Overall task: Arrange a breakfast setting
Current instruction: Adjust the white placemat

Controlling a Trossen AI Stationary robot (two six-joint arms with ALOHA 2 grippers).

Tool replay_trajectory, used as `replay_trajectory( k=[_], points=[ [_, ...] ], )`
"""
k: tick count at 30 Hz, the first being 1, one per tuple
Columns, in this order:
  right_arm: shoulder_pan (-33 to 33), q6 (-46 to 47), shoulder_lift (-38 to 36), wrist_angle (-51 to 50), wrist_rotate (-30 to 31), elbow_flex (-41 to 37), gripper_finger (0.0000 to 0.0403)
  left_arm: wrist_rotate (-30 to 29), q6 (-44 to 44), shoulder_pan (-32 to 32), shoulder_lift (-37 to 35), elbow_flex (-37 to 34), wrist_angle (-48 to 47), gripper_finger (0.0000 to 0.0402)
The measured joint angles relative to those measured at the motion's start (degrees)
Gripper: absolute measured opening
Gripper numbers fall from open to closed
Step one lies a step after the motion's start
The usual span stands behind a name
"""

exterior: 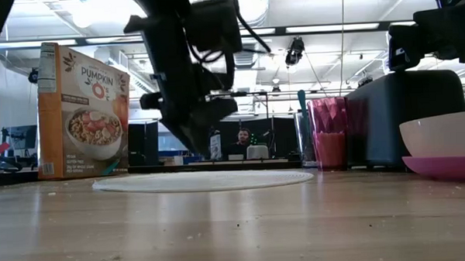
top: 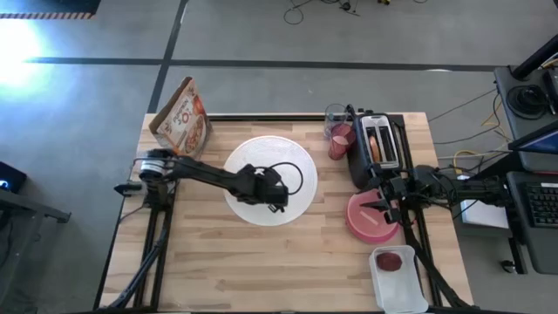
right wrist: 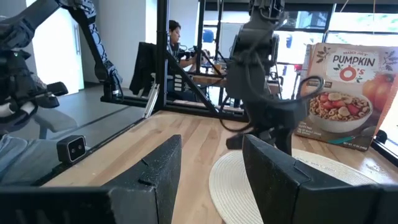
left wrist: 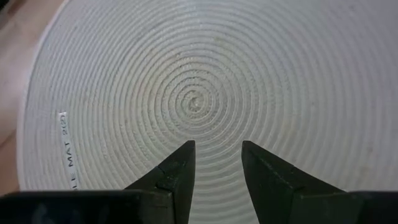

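The large white round disc [top: 270,179] lies flat at the table's middle; it also shows in the low view [exterior: 203,180] and fills the left wrist view [left wrist: 199,93]. My left gripper [top: 275,197] hangs open just above it, fingers pointing down [left wrist: 217,149], touching nothing. The translucent peach bowl [exterior: 442,135] sits in the small magenta plate [exterior: 451,167] at the right [top: 370,220]. My right gripper [top: 378,207] is open [right wrist: 211,146] above the bowl, pointing toward the table's left. The pink tumbler [top: 340,139] stands at the far right of centre. The cereal box [top: 183,118] stands at the far left.
A black toaster [top: 375,148] with a bagel [top: 377,144] in its slot stands right of the tumbler. A white rectangular tray [top: 399,277] with a small red fruit [top: 391,260] lies at the near right corner. A person [exterior: 242,142] sits beyond the table.
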Motion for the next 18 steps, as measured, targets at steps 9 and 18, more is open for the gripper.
replay_trajectory(
  k=[9,18],
  points=[
    [0.01,0.02,0.00,0.00,-0.01,0.00,0.0162,1.42,-1.79,-0.75,2.79,-0.02,1.32,0.0115],
    [0.00,0.01,0.00,0.00,0.00,0.00,0.0162,3.04,-4.95,-3.71,3.35,-0.10,1.14,0.0115]
  ],
)
